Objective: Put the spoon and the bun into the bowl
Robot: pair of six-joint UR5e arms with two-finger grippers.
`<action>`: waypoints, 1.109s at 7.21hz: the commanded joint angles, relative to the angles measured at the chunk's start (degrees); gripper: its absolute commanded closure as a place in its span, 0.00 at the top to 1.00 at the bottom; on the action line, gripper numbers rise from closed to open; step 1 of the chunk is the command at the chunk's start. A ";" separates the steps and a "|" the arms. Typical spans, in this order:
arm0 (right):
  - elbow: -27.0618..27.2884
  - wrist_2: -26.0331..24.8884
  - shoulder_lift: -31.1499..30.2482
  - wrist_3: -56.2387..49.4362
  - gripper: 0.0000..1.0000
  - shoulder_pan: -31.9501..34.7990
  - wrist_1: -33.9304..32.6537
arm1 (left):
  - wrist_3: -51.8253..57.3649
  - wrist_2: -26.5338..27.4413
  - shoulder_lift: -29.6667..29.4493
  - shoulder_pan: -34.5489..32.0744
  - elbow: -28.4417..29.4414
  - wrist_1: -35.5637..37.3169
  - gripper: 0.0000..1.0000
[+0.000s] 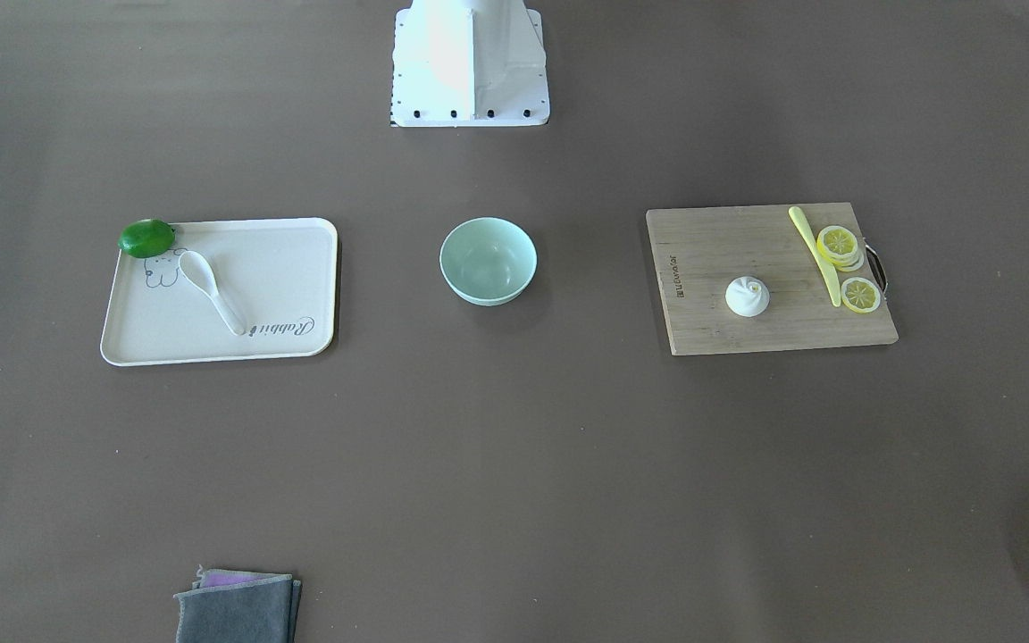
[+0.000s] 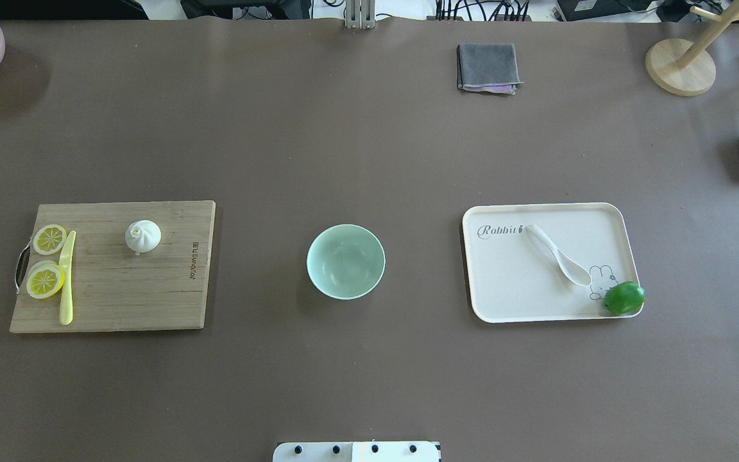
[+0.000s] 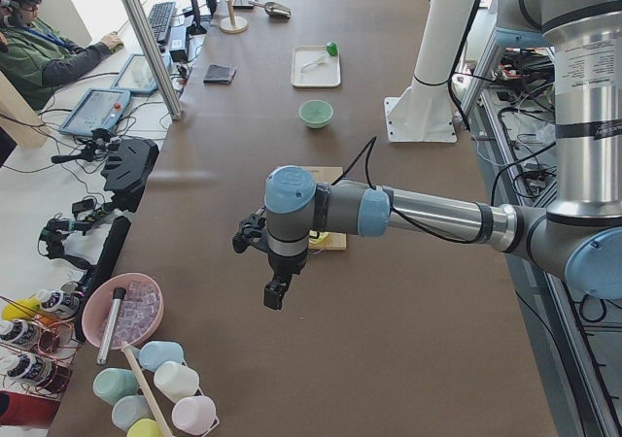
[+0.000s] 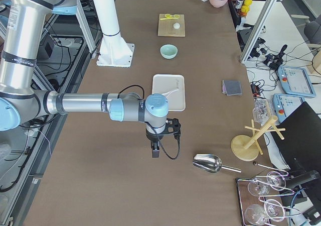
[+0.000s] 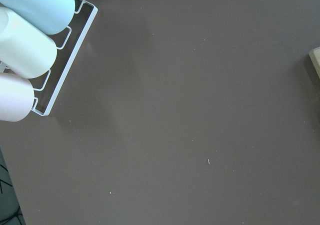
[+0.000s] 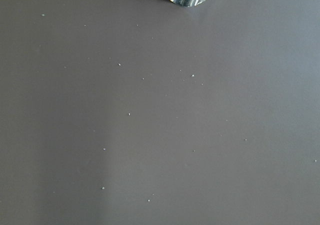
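1. The bowl (image 2: pixel 346 261) stands upright at the centre of the overhead view, on bare table (image 2: pixel 369 147), with its mint interior fully in sight.
2. The spoon (image 2: pixel 559 255) lies on the cream tray (image 2: pixel 510 301), right of centre in that view. Its scoop points lower right toward the rabbit drawing and its handle toward the lettering. It is well apart from the bowl.
3. The lime (image 2: pixel 624 298) sits at the tray's lower right corner (on the rim).
4. The bun (image 2: pixel 143 235) sits swirl-up on the wooden cutting board (image 2: pixel 138 295), left of centre. It is apart from the yellow knife (image 2: pixel 67 279) and the lemon slices (image 2: pixel 49 239) along the board's left side.
5. The left gripper (image 3: pixel 276 295), in the lower centre of the exterior left view, hangs pointing down above the table. Its jaws are fully open.
6. The right gripper (image 4: pixel 155 150), in the centre of the exterior right view, hangs pointing down, left of the metal scoop (image 4: pixel 207 162). Its jaws are fully open.
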 commanded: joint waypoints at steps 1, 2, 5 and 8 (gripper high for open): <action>-0.04 0.00 0.00 -0.09 1.00 0.00 0.00 | 0.00 0.00 0.06 0.00 -0.43 0.05 0.99; -0.04 0.00 0.09 -0.09 1.00 0.00 0.09 | 0.00 0.00 0.06 0.00 -0.53 0.05 0.99; 0.66 0.09 0.79 0.52 1.00 0.00 11.15 | -0.09 -0.09 -0.73 0.00 -1.57 -0.21 0.99; -0.04 0.17 2.18 4.37 1.00 0.00 26.02 | -0.70 -0.88 -2.04 0.17 -0.63 -15.77 0.99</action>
